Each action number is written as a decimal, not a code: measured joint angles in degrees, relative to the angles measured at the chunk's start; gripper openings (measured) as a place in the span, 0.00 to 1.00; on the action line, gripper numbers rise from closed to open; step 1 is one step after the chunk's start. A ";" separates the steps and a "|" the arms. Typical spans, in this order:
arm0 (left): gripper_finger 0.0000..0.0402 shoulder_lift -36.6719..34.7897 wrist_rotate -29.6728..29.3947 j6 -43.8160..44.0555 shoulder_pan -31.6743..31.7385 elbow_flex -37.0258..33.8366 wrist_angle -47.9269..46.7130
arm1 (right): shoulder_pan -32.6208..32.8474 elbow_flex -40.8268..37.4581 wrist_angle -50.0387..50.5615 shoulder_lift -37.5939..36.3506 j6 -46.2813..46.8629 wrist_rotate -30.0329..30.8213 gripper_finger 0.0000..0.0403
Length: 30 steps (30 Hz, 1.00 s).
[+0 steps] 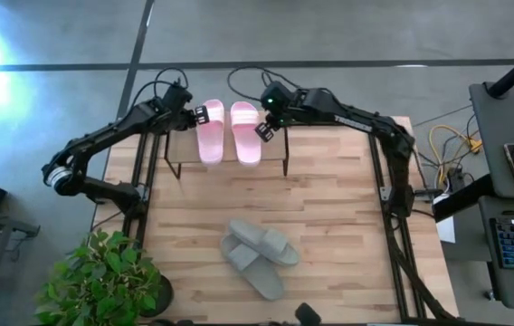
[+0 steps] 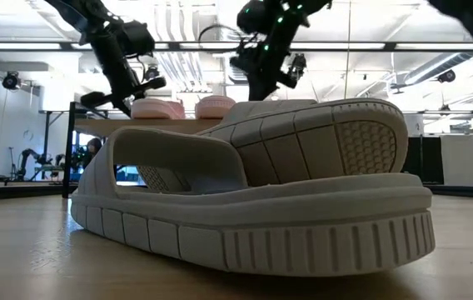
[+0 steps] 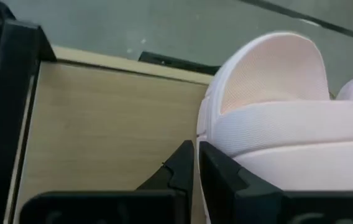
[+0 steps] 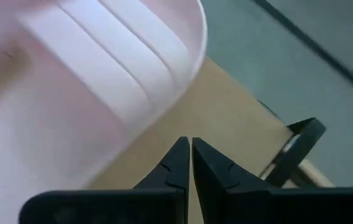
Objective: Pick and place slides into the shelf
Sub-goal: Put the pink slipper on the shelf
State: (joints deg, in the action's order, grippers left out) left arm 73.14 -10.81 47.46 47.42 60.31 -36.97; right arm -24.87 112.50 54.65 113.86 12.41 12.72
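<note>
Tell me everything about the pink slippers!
The pink slides are a pale, soft-looking foam pair, each with one wide strap and an open toe. They lie flat, soles down, side by side on the shelf's light wood top at the table's far edge. The left gripper and right gripper flank them, fingers shut, holding nothing.
</note>
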 joint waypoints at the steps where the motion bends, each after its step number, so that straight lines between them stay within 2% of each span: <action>1: 0.03 -0.02 0.00 -0.06 0.00 0.00 0.20 | 0.00 1.48 1.62 1.53 -1.42 1.77 0.03; 3: 0.03 -0.02 0.04 -0.63 0.00 0.00 1.18 | -0.06 4.37 4.79 4.51 -3.68 3.90 0.03; 8: 0.03 -0.07 0.84 -3.32 0.00 -0.16 1.48 | -0.01 11.18 8.75 10.28 -6.13 3.38 0.03; 17: 0.03 -0.09 3.26 -5.83 0.00 -0.74 1.48 | 0.36 17.35 9.13 13.36 -7.17 0.00 0.03; 22: 0.03 -0.09 4.79 -6.33 -0.04 -0.76 1.59 | 0.34 18.35 9.35 13.36 -10.89 -7.37 0.03; 24: 0.03 -0.09 4.79 -7.52 -0.04 -0.76 1.54 | 0.52 18.37 9.89 13.36 -11.04 -5.66 0.03; 28: 0.03 -0.90 4.70 -11.08 0.00 -0.41 -1.92 | 0.35 18.37 14.39 13.08 -12.28 1.58 0.03; 30: 0.03 -1.78 4.30 -13.50 0.07 0.20 -3.68 | 0.02 18.37 16.72 12.36 -12.93 2.77 0.03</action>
State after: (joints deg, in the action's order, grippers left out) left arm 71.36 -6.51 33.96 47.48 60.51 -40.64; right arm -24.85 130.87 71.37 126.22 -0.52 15.49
